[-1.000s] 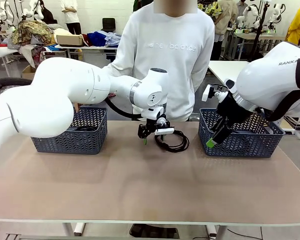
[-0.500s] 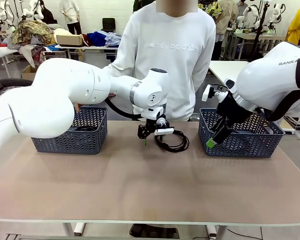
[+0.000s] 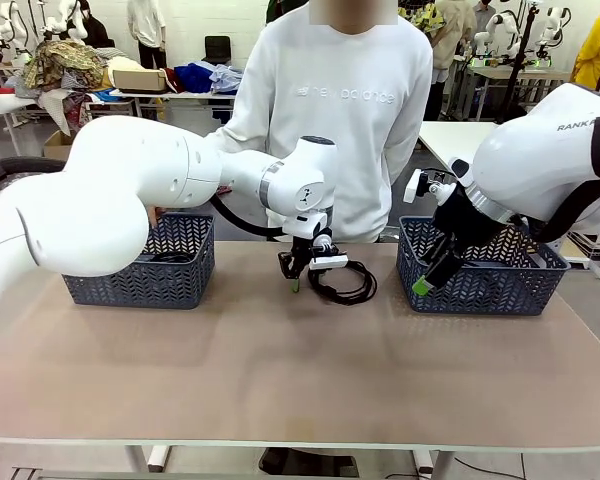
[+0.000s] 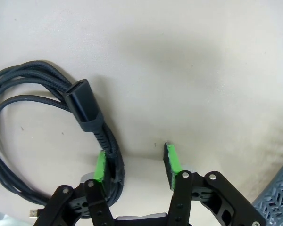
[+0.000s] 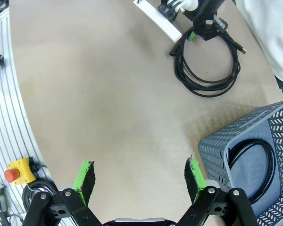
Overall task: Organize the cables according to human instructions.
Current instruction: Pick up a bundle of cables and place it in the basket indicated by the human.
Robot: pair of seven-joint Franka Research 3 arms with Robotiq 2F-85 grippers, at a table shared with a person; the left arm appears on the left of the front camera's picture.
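Observation:
One coiled black cable (image 3: 347,285) lies on the table in front of the person. In the left wrist view its strands and a chunky plug (image 4: 85,106) curve in from the left. My left gripper (image 3: 295,277) is down at the coil's left edge. Its jaws stand apart around a bundle of strands that rests against one green pad (image 4: 100,165), and the other pad (image 4: 171,160) is clear of it. My right gripper (image 5: 139,181) hangs open and empty by the right basket (image 3: 480,285). The right wrist view shows the same coil (image 5: 207,70) farther off.
A dark blue basket (image 3: 140,275) at the left holds a black cable (image 3: 170,258), and a person's hand (image 3: 153,214) rests at its rim. Another cable (image 5: 252,157) lies inside the right basket. A yellow stop button (image 5: 19,170) sits off the table's edge.
My left gripper has partly closed at the coil's edge. The right arm and the baskets have not moved.

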